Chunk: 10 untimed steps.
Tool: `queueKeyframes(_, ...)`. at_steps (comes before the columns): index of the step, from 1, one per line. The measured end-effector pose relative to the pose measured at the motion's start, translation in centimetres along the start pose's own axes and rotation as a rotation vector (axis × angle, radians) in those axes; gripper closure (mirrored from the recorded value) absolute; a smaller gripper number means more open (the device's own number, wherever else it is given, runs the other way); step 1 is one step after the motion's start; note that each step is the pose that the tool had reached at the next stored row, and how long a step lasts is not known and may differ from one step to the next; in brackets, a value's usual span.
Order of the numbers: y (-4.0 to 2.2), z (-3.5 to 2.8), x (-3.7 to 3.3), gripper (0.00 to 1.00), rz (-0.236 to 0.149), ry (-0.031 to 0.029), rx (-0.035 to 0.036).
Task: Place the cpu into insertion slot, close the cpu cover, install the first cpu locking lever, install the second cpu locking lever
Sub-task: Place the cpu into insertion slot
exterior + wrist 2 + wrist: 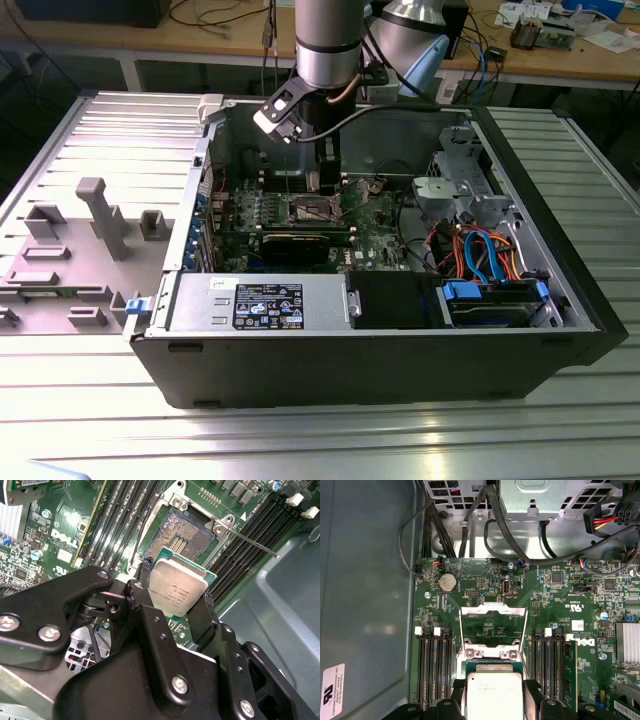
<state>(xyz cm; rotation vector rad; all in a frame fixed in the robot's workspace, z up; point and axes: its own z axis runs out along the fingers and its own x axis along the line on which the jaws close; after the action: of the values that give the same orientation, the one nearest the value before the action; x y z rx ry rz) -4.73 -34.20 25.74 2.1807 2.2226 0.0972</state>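
My gripper (172, 597) is shut on the cpu (177, 587), a silver-topped square chip held by two opposite edges between black fingers (137, 592). It hangs tilted just above the insertion slot (187, 535), whose dark pin field lies bare inside its metal rim. The first wrist view has the cpu (495, 695) in front of the cpu cover (492, 611), a thin metal frame swung up and open. A thin locking lever (252, 543) sticks out unlatched beside the slot. From the exterior view the gripper (325, 182) reaches down inside the case over the slot (315, 208).
Black memory slots (436, 665) flank the socket on both sides. Cable bundles (470, 535) hang near the case wall (365, 580). The power supply (260, 300) and drive bay (495, 300) line the case front. A grey fixture (95, 215) sits at the exterior view's left.
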Motion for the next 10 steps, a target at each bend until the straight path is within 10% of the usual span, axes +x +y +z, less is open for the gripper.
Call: queueKeyframes(10, -0.03, 0.35, -0.01, 0.46, 0.043, -0.003, -0.0008)
